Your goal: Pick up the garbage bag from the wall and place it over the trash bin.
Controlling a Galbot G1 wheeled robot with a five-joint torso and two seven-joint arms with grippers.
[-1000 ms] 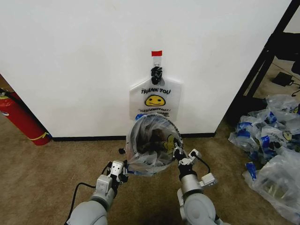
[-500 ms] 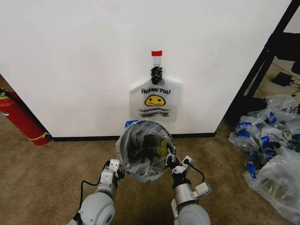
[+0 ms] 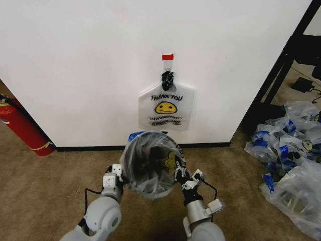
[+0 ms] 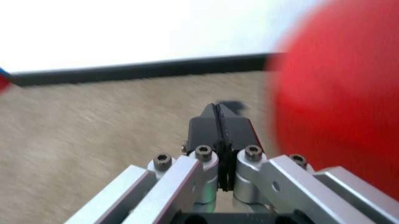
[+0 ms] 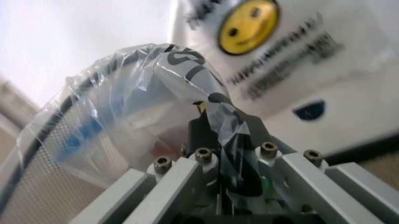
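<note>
The trash bin (image 3: 150,168) stands on the carpet just in front of the wall (image 3: 75,60). The garbage bag (image 3: 143,145) is draped over its rim, with a blue patch at the far edge and the smiley showing inside. My right gripper (image 3: 179,173) (image 5: 201,114) is at the bin's right rim, shut on the garbage bag's printed film. At the bin's left side, my left gripper (image 3: 122,173) (image 4: 217,116) is shut, with no plastic showing between its fingers; the bin's red base (image 4: 339,93) is close beside it.
A second smiley "THANK YOU" bag (image 3: 166,106) hangs from the hook (image 3: 167,76) under a red tape mark (image 3: 167,56). A red fire extinguisher (image 3: 22,128) leans at the left. A pile of clear bags (image 3: 291,150) and a black rack frame (image 3: 281,65) are at the right.
My right arm has drawn back toward me, and the bagged bin has shifted left and nearer. The bag now sits lower around the rim.
</note>
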